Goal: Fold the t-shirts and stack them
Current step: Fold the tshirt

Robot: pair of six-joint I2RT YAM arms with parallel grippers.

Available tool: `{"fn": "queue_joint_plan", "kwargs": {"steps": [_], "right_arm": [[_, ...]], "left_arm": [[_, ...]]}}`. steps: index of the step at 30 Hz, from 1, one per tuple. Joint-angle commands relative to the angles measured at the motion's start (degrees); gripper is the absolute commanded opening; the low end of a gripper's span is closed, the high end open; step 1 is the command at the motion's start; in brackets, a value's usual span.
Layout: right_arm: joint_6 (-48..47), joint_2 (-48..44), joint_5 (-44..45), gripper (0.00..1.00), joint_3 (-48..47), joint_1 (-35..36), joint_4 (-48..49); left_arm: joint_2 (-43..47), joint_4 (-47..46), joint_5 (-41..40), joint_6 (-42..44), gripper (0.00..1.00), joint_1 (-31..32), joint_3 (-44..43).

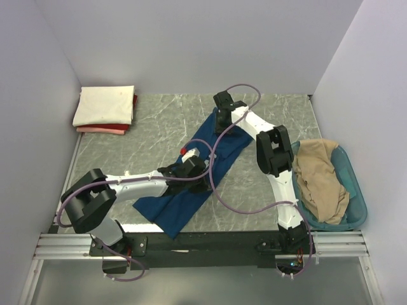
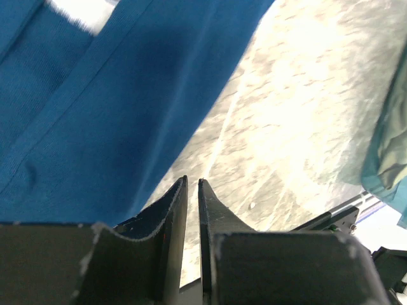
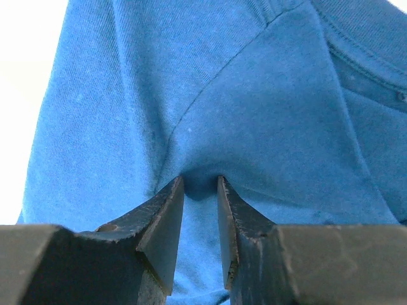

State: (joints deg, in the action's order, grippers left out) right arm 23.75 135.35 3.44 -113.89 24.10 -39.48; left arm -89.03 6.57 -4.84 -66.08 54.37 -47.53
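Observation:
A dark blue t-shirt point(image 1: 181, 204), folded into a long strip, lies diagonally across the middle of the table. My right gripper point(image 1: 222, 119) is at its far end. In the right wrist view the gripper point(image 3: 200, 179) is part open over a small bunch of the blue cloth point(image 3: 254, 95) near the collar. My left gripper point(image 1: 194, 170) is over the strip's middle. In the left wrist view the gripper point(image 2: 193, 180) is nearly closed, with bare table showing in the slit, and the blue cloth point(image 2: 95, 127) lies just to its left. A folded cream tee point(image 1: 105, 105) lies on a red/pink one point(image 1: 105, 130) at the far left.
A teal tub point(image 1: 356, 194) at the right edge holds a crumpled tan tee point(image 1: 321, 178); its corner shows in the left wrist view point(image 2: 388, 152). Grey walls enclose the marble table point(image 1: 159, 121) on three sides. A metal rail point(image 1: 203, 244) runs along the near edge.

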Motion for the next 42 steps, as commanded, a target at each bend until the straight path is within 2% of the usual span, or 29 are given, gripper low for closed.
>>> {"fn": "queue_joint_plan", "kwargs": {"steps": [1,5,8,15,24,31,42], "right_arm": [[-1.78,-0.69,-1.07,0.35,-3.1,-1.68,-2.26],[-1.51,-6.58,-1.33,0.35,-0.12,-2.04,-0.07],[-0.72,-11.67,-1.51,0.35,3.75,-2.04,1.6],[1.65,-19.41,-0.89,0.35,14.54,-2.04,2.74],[2.88,-21.27,-1.33,0.35,28.45,-2.04,8.46],[2.53,-16.18,1.3,0.34,26.0,-2.74,6.97],[-0.1,-3.53,3.59,0.34,7.99,-6.43,0.2]], "left_arm": [[2.02,3.09,-2.44,3.59,0.19,-0.05,-2.92],[8.07,8.98,-9.29,7.8,0.21,-0.49,-1.08],[11.67,12.93,-10.71,8.96,0.21,-0.49,1.73],[18.98,14.7,-8.62,8.78,0.19,-0.32,12.44],[18.99,11.9,-6.06,7.37,0.17,0.91,18.96],[15.57,8.91,-3.51,7.72,0.17,3.02,18.26],[1.42,1.26,2.99,10.09,0.17,3.9,6.06]]}}
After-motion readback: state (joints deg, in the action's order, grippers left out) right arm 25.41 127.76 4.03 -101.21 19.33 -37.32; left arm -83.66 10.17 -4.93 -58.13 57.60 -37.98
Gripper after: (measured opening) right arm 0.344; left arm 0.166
